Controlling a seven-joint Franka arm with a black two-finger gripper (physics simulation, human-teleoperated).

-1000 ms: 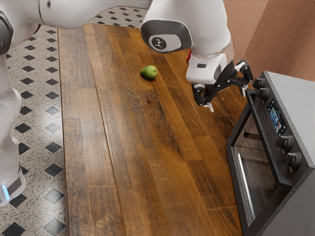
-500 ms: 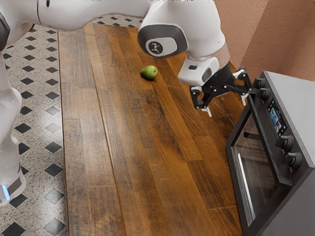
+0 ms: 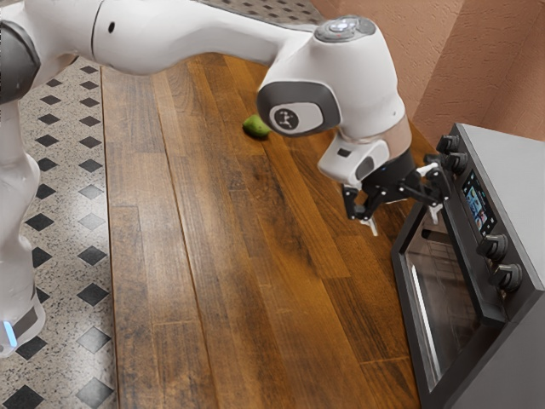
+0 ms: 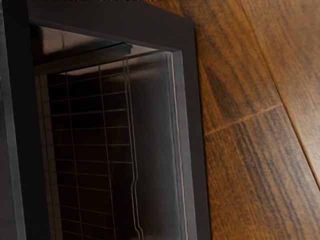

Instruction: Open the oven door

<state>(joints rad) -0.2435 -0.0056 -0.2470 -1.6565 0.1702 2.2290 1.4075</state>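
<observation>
My gripper [image 3: 404, 222] stands open by the far end of the oven's front, its two fingers spread with nothing visible between them. One fingertip overlaps the upper frame of the door in the exterior view; whether it touches cannot be told. The grey oven [image 3: 518, 175] is at the exterior view's right, its dark-framed glass door [image 3: 443, 298] looking shut. A dark bar [image 3: 468, 256] runs along the door's upper edge, below the knobs. In the wrist view, wire rack lines show through the door glass [image 4: 90, 145], inside a dark frame [image 4: 196, 125].
A green fruit [image 3: 255, 127] lies on the wooden table [image 3: 230, 281], away from the oven and partly behind the arm. Control knobs [image 3: 506, 277] stick out of the oven's front panel beside a small display [image 3: 478, 203]. A wall [image 3: 494, 85] rises behind.
My hand first tilted, then moved down the exterior view and slightly to its right, along the oven's front. The oven and fruit have stayed put.
</observation>
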